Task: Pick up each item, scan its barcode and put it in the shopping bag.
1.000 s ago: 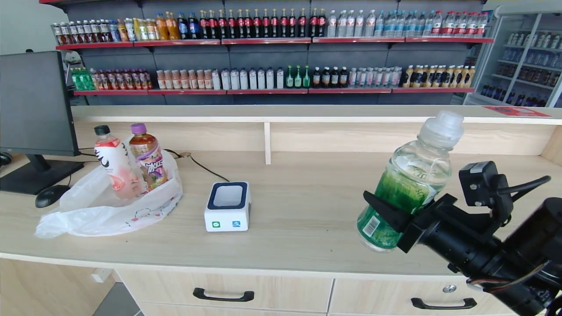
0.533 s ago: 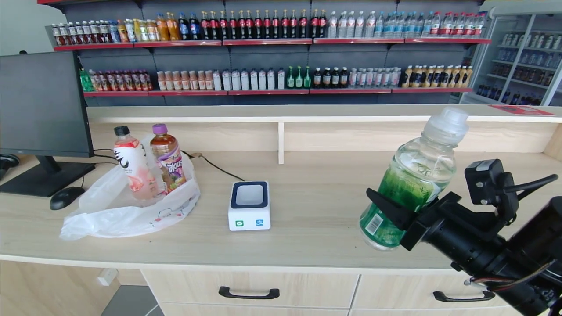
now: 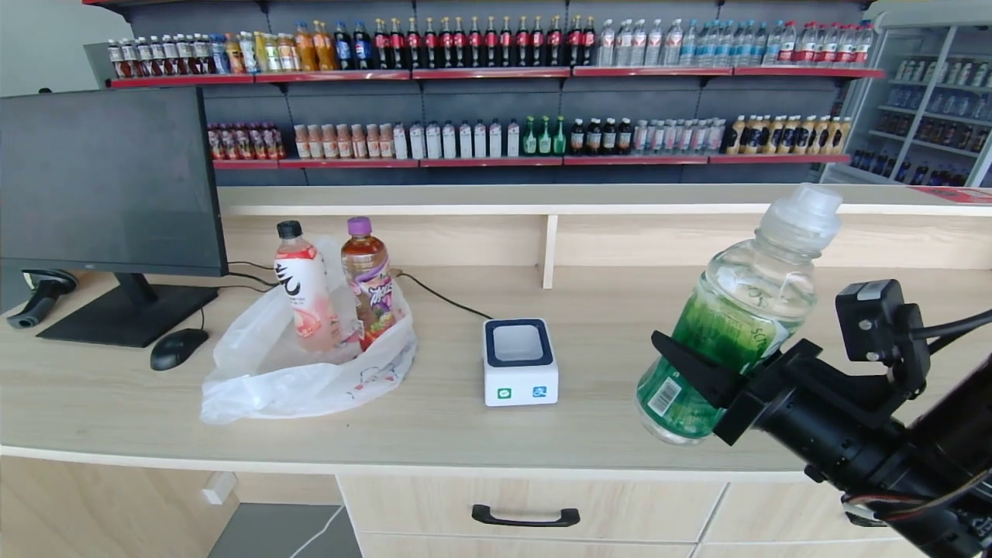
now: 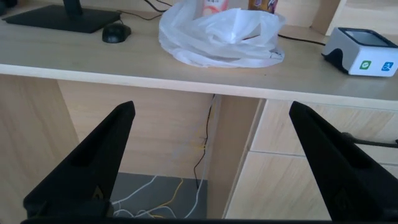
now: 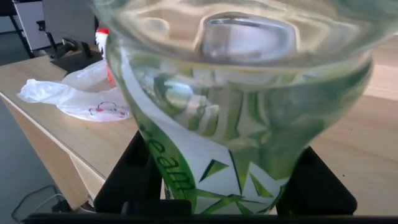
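Monitor (image 3: 108, 178), mouse (image 3: 178, 349), stocked drink shelves (image 3: 496, 74)

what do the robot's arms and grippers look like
The left gripper and right gripper have matte black, flat fingers tapering to wedge tips. The right arm is black with ribbed cylindrical segments, a small boxy camera trailing a black cable, and thin red and white wires near the wrist.

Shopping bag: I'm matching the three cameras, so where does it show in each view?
Head view: shopping bag on the counter, between mouse and scanner.
Left wrist view: shopping bag on the countertop, beyond the open left tool.
Right wrist view: shopping bag behind the green-labelled bottle.
Shared landmark: the monitor near it.
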Controlling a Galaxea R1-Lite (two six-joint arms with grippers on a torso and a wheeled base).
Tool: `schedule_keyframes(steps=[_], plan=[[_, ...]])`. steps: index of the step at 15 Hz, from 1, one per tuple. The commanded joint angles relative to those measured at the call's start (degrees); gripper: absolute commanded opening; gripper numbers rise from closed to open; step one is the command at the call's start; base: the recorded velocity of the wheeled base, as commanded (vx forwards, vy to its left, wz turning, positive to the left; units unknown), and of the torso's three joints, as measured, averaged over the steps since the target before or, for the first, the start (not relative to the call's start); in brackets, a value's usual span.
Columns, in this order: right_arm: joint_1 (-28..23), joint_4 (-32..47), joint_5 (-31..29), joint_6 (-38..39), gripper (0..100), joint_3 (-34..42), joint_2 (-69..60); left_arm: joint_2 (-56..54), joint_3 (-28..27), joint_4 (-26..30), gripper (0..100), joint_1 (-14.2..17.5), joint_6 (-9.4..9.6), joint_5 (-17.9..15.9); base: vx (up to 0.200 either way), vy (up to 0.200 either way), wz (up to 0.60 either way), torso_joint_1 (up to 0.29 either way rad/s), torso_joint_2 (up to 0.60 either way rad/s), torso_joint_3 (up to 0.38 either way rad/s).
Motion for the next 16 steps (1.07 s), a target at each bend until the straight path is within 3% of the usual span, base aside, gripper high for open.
schedule_keyframes(steps=[1, 14, 16], plan=[[0.39, -0.09, -0.01, 0.04, 0, 0.17, -0.16, 0.06, 0.01, 0.02, 100, 0.0, -0.01, 0.0, 0.0, 0.2, 0.0, 0.007, 0.0, 0.002], [0.04, -0.09, 0.08, 0.12, 0, 2.63, -0.95, -0.02, 0.01, -0.07, 100, 0.0, 0.08, 0.0, 0.0, 0.2, 0.0, 0.003, 0.0, 0.003], [0.04, -0.09, 0.08, 0.12, 0, 2.11, -0.51, -0.02, 0.01, -0.07, 100, 0.0, 0.16, 0.0, 0.0, 0.0, 0.0, 0.0, 0.0, 0.0]])
